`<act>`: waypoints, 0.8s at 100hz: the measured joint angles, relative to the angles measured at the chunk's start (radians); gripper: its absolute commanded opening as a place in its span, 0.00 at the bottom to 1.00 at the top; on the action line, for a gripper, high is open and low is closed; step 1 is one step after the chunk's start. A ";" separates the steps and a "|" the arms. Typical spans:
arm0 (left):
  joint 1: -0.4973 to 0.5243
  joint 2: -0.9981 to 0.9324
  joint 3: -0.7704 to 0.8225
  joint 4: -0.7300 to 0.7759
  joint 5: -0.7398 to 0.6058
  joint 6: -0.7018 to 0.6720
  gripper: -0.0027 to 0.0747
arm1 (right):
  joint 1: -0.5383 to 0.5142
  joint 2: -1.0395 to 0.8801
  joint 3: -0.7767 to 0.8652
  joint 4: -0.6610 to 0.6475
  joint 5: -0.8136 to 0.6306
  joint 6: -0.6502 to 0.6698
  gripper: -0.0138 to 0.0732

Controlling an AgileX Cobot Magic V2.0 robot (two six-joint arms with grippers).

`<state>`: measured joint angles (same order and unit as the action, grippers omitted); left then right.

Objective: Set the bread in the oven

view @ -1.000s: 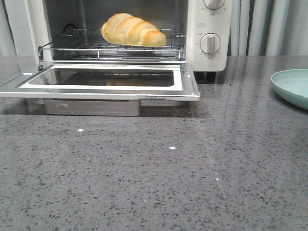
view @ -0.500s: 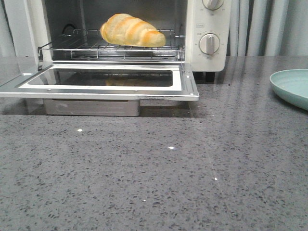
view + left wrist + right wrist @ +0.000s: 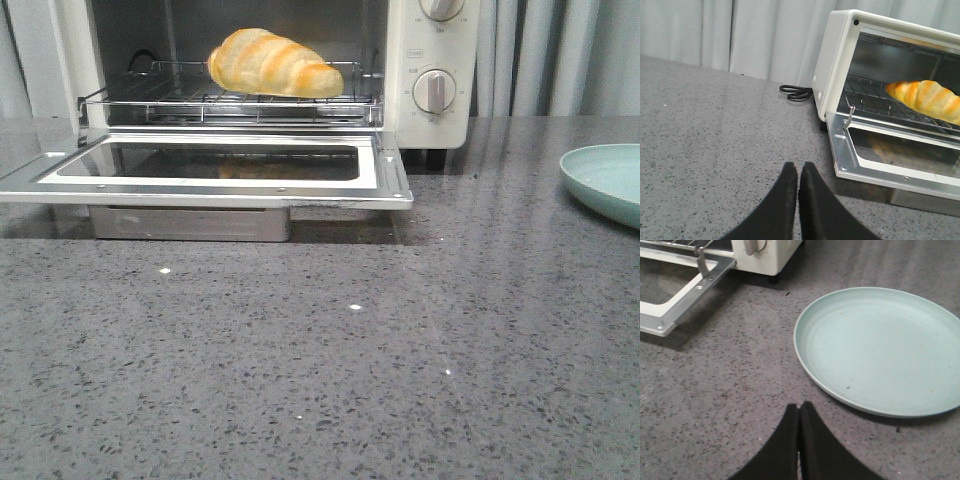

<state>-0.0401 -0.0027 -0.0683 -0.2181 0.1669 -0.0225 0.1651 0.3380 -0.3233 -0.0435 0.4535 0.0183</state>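
Countertop (image 3: pixel 320 380): grey speckled stone, carrying every item. Plate (image 3: pixel 880 347), pale green, lies at the right edge of the countertop, well apart from the oven (image 3: pixel 430 110), with nothing on it. Black power cord (image 3: pixel 796 92) lies coiled at the back of the countertop, just beside the oven's left wall. Curtain (image 3: pixel 740 35) hangs behind the back edge.

Oven door (image 3: pixel 210 170) is folded down flat, glass window facing up, leaving the opening unobstructed. Metal tray (image 3: pixel 190 222) sits under the door.

Bread (image 3: pixel 272 64) lies on the wire rack (image 3: pixel 230 100) inside the oven, toward the right half of the rack. Crust is golden yellow with darker orange stripes; both ends taper.

Left gripper (image 3: pixel 798 172) is clenched, fingers pressed together, holding nothing, above the countertop left of the oven. Right gripper (image 3: pixel 799 412) is likewise clenched and holds nothing, near the plate rim.
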 measured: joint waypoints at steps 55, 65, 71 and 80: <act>0.000 0.000 0.000 0.000 0.002 0.000 0.01 | -0.105 -0.245 0.229 0.009 -0.157 -0.001 0.08; 0.000 0.000 0.000 0.000 0.002 0.000 0.01 | -0.127 -0.270 0.260 0.010 -0.162 -0.001 0.08; 0.000 0.000 0.000 0.000 0.002 0.000 0.01 | -0.152 -0.279 0.275 0.010 -0.167 -0.001 0.08; 0.000 0.000 0.000 0.000 0.002 0.000 0.01 | -0.185 -0.299 0.293 0.011 -0.176 -0.001 0.08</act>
<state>-0.0401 -0.0027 -0.0683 -0.2181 0.1687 -0.0225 -0.0202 0.0392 -0.0303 -0.0328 0.2774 0.0169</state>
